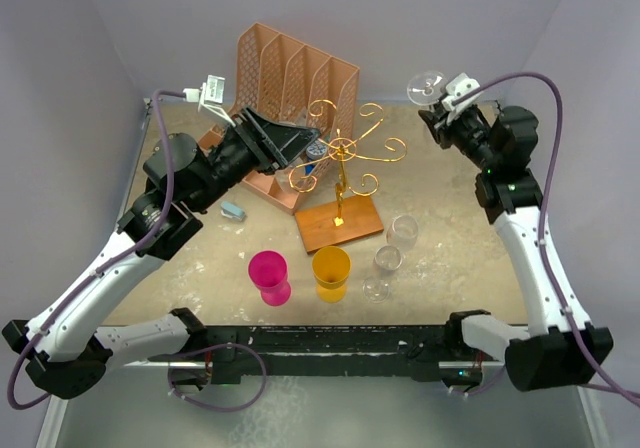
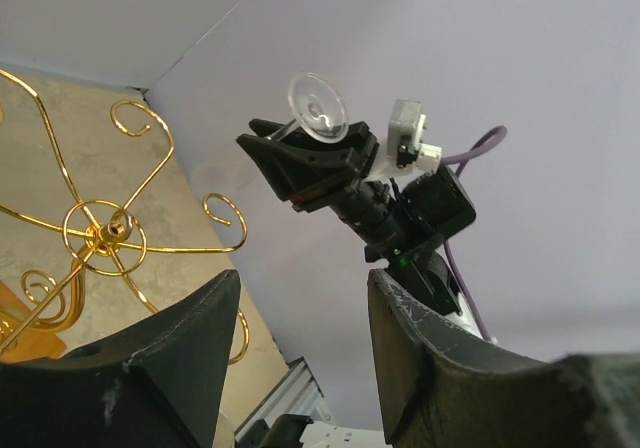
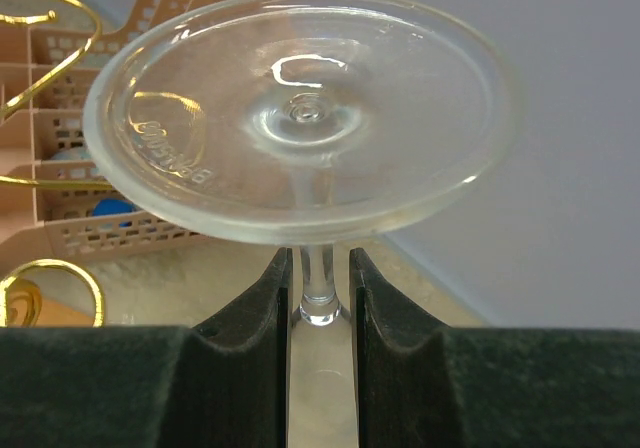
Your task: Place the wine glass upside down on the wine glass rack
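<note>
Gripping the wine glass (image 3: 300,118) by its thin stem, the right hand (image 1: 432,103) has both fingers closed on it just under the round foot. The glass hangs in the air above the far right corner of the bench (image 1: 450,268), close to the back wall (image 1: 400,18) and well apart from everything standing below. Its long axis runs along the stem, tilted up and toward the far left, with the foot outermost. The bowl end is hidden behind the fingers.

Open air lies between the foot and the wine glass rack (image 1: 345,153), whose gold curled arms spread from a central post on a brown wooden base near the middle of the bench. The nearest curls reach toward the right hand with nothing between them.

On the rack's other side the left hand (image 1: 295,140) hovers just beside the spiral top, fingers spread and empty. It sits in front of the peach slotted organizer (image 1: 290,68) along the back wall.

Nearer the arm bases stand a pink cup (image 1: 268,273) and an orange cup (image 1: 331,271). Two clear glasses (image 1: 388,259) cluster just right of the base.
</note>
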{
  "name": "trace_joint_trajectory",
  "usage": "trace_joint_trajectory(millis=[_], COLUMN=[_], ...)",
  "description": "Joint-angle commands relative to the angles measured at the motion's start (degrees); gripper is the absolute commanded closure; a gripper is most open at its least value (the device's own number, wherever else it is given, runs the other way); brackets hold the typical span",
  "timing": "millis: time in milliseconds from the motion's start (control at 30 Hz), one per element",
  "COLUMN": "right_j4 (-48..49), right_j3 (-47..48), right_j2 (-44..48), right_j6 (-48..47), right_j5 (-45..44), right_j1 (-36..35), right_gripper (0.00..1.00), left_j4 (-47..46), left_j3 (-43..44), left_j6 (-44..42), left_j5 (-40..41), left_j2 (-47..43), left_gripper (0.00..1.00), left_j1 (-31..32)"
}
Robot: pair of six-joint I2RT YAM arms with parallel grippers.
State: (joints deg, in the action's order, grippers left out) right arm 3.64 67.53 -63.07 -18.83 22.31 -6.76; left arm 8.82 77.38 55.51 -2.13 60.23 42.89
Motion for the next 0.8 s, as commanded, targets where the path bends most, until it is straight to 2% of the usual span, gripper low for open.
trace_joint_trajectory(millis=[0, 300, 767], right_j4=[-0.58, -10.28, -6.52], right_j3=[5.79, 11.23, 7.76], right_j2=[-4.77, -14.22, -16.93], right_j6=[-4.08, -11.41, -7.21], right_j5=[19.73, 39.53, 42.35], right_j1=[4.65, 6.99, 6.86], right_gripper=[1.0, 1.0, 1.0], left_j4=[-2.24, -1.97, -0.68], left_j3=[2.55, 2.66, 1.98], left_j6=[0.71, 0.73, 0.62], left_j5=[-0.48, -0.56, 0.87], left_j2=[0.18, 1.12, 0.71], left_gripper=[0.49, 0.49, 0.49], left_j1=[0.32, 0.33, 0.33])
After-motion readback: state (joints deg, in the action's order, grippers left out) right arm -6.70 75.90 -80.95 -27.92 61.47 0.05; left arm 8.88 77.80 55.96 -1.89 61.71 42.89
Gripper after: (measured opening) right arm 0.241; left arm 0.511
